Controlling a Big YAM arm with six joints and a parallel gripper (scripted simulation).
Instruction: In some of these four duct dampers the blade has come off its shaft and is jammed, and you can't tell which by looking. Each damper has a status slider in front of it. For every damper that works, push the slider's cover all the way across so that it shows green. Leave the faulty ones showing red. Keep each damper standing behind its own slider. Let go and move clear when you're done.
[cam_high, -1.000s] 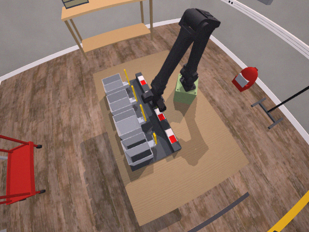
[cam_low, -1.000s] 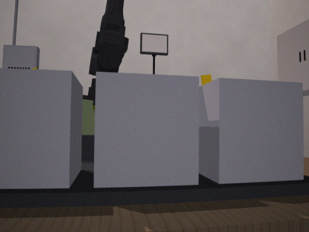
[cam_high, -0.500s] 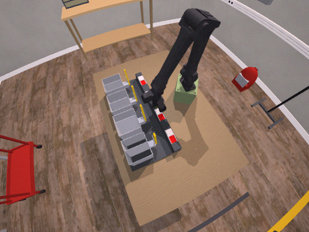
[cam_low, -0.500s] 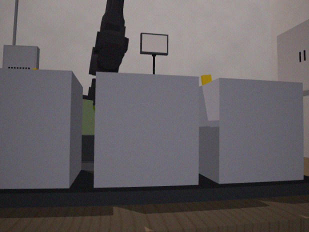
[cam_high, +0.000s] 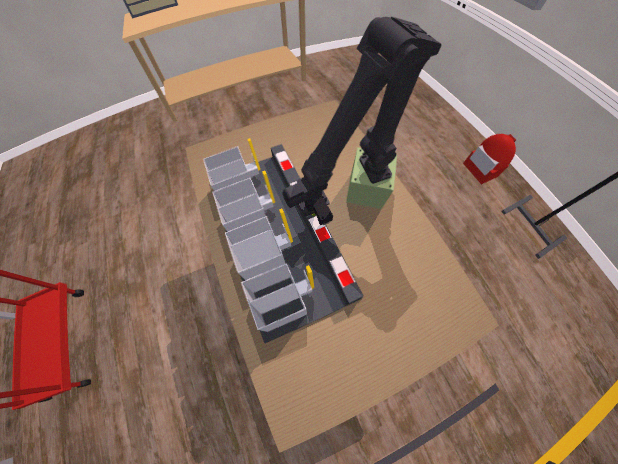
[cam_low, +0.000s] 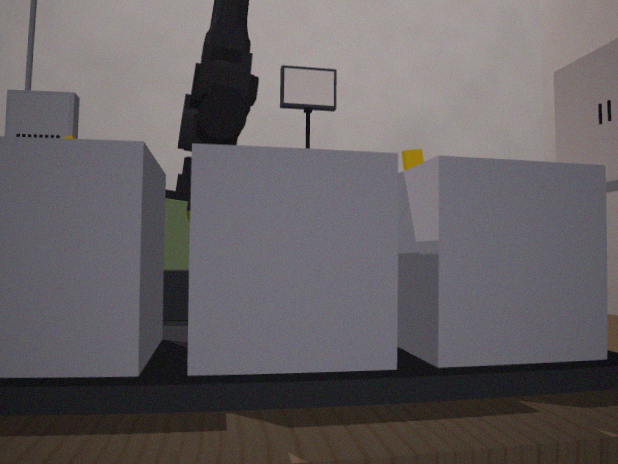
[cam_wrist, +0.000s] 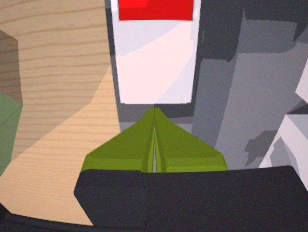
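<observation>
Four grey duct dampers (cam_high: 250, 235) stand in a row on a dark base, each with a yellow lever (cam_high: 285, 225) beside it. The slider strip (cam_high: 320, 230) runs along the base's right side. In the exterior view the backs of the dampers (cam_low: 292, 260) hide the sliders. The far slider (cam_high: 284, 162), the third slider (cam_high: 322, 233) and the near slider (cam_high: 344, 276) show red; the second is hidden under the arm. My gripper (cam_high: 324, 216) is shut and empty.
The arm's green pedestal (cam_high: 372, 182) stands just right of the strip on the tan table. A wooden shelf (cam_high: 225, 70) is at the back, a red cart (cam_high: 35, 345) at the left, and a red object (cam_high: 490, 157) and a grey stand (cam_high: 535, 225) at the right.
</observation>
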